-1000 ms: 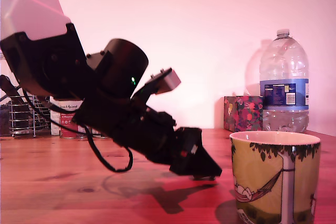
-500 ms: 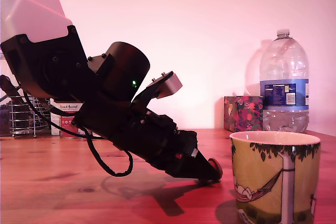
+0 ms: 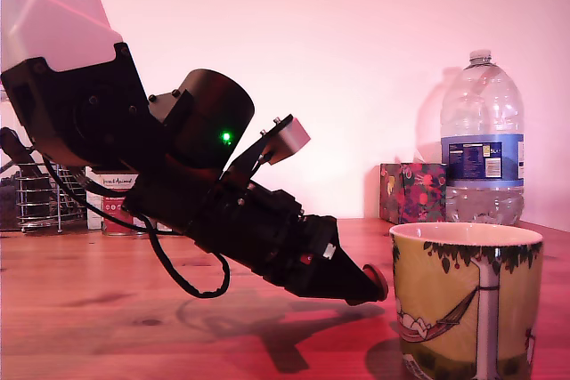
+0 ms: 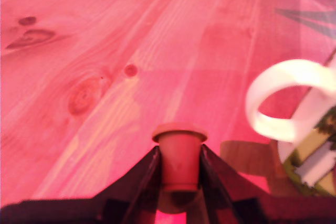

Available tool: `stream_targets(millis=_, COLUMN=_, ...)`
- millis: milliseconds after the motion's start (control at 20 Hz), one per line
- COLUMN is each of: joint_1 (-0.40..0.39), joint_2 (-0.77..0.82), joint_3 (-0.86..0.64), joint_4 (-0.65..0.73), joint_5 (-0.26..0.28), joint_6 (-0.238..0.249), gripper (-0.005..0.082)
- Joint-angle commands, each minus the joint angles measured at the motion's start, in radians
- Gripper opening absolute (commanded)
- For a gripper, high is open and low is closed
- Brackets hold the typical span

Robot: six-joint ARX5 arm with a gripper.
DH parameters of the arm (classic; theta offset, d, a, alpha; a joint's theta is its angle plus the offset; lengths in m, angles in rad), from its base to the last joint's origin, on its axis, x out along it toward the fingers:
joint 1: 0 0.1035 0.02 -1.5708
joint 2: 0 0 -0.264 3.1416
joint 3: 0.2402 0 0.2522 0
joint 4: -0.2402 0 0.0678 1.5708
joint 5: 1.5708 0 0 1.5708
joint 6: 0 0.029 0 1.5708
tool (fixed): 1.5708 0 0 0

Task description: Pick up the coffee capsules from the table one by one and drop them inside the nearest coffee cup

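Table [image 3: 89, 309]: reddish-brown wood with grain and dark knots; everything else is borne on it.
Bottle [image 3: 482, 140]: clear plastic, blue label, stood at the back on the exterior view's right; label text is too small to be read.
Mug [image 3: 465, 300]: yellow, leaf border and hammock drawing; no writing is seen on it.
Gripper [image 3: 367, 284]: fingers are pinched on the capsule.
Capsule [image 4: 179, 156]: held between the fingers, flared rim outward, clear of the table.
Key relation: mug lies just beside the capsule, toward the exterior view's right; its rim is above capsule level, so a lift is judged necessary before release.
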Motion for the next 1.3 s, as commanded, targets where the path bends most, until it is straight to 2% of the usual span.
stream_targets(millis=0, joint_1=-0.005, joint_2=-0.064, joint_3=-0.054, joint_4=0.012, joint_5=0.007, joint_6=0.018, gripper=0.0020)
stream_targets(millis=250, joint_1=-0.005, joint_2=-0.226, joint_3=-0.136, joint_4=-0.002, joint_5=0.006, joint_6=0.011, gripper=0.0020)
stream_targets(millis=600, joint_1=-0.045, joint_2=-0.410, joint_3=-0.150, joint_4=-0.150, joint_5=0.006, joint_6=0.012, gripper=0.0020)
stream_targets(millis=1050, joint_1=-0.161, joint_2=-0.468, joint_3=-0.150, joint_4=-0.238, joint_5=-0.003, joint_6=0.011, gripper=0.0020)
stream_targets(millis=1250, joint_1=-0.185, joint_2=-0.468, joint_3=-0.119, joint_4=-0.299, joint_5=-0.042, joint_6=0.018, gripper=0.0020)
